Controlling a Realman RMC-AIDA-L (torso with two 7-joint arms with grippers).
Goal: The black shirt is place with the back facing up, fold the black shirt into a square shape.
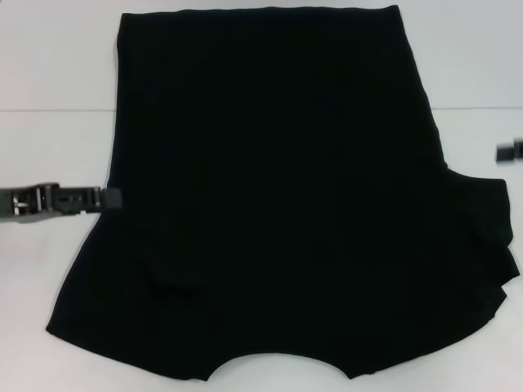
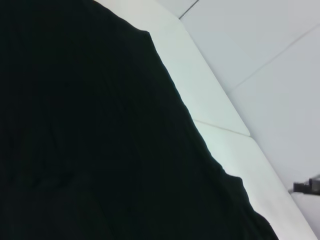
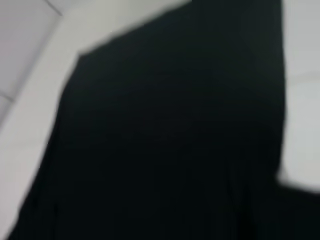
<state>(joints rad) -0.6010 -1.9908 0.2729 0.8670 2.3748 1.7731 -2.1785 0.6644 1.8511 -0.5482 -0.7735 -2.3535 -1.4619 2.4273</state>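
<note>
The black shirt [image 1: 278,196] lies spread on the white table [image 1: 49,73], hem at the far side and neck opening at the near edge. No lettering shows. Its right side is bunched in layered folds [image 1: 494,245], and a small fold sits near the left front [image 1: 176,286]. My left gripper [image 1: 110,198] is raised above the shirt's left edge, its tip over the fabric. My right gripper [image 1: 508,153] shows only partly at the right, a little apart from the shirt. The shirt fills the left wrist view [image 2: 100,140] and the right wrist view [image 3: 170,130].
A seam line [image 1: 53,109] crosses the white table on the left. Bare table shows left and right of the shirt. The right gripper shows far off in the left wrist view [image 2: 307,186].
</note>
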